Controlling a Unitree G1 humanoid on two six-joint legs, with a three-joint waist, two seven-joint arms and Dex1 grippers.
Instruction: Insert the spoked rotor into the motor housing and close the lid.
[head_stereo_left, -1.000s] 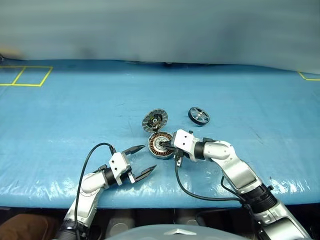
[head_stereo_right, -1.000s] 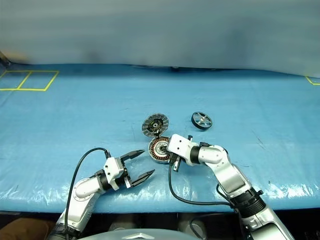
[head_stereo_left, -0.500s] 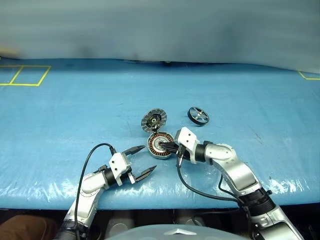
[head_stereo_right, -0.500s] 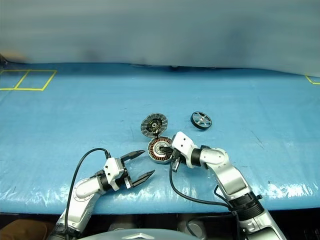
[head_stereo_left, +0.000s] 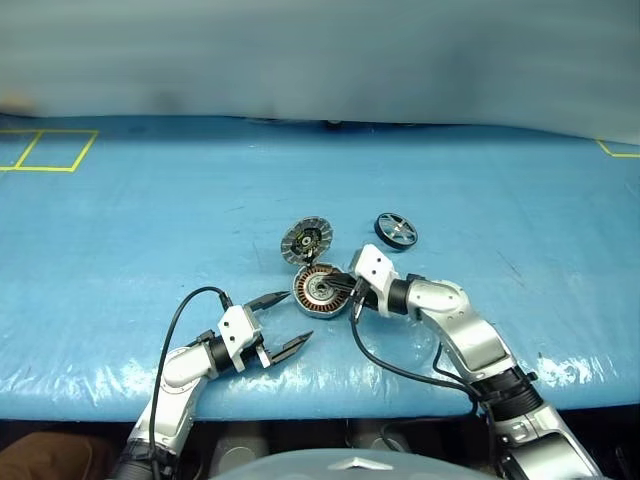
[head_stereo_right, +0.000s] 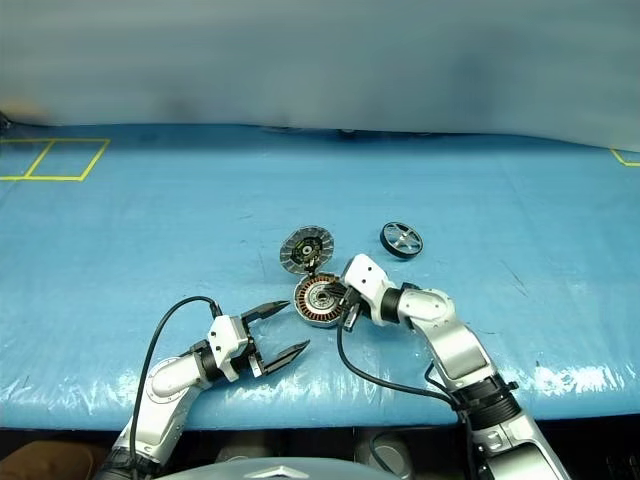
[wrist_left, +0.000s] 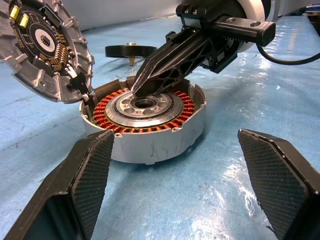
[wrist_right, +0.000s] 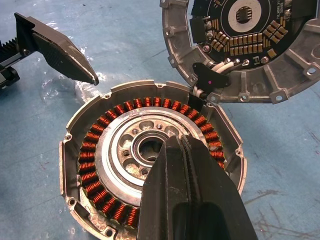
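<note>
The motor housing (head_stereo_left: 320, 291) lies open on the blue table, with copper windings around a silver centre (wrist_right: 127, 150). Its lid (head_stereo_left: 307, 241) stands tilted up at the far hinge, inner face showing. The spoked rotor (head_stereo_left: 397, 231) lies flat to the right, behind the housing. My right gripper (wrist_right: 175, 145) is shut, holding nothing, its tips over the housing's silver centre; whether they touch it I cannot tell. My left gripper (head_stereo_left: 298, 316) is open, empty, level with the table, just in front and to the left of the housing (wrist_left: 145, 122).
A wrinkled blue plastic sheet (head_stereo_left: 120, 220) covers the table. Yellow tape squares (head_stereo_left: 45, 150) mark the far left corner, and another mark (head_stereo_left: 618, 150) sits at the far right. A black cable (head_stereo_left: 400, 372) loops from my right wrist near the front edge.
My right wrist has rolled a little above the housing, its shut tips staying over the centre. The left gripper has kept still. The whole view has shifted slightly.
</note>
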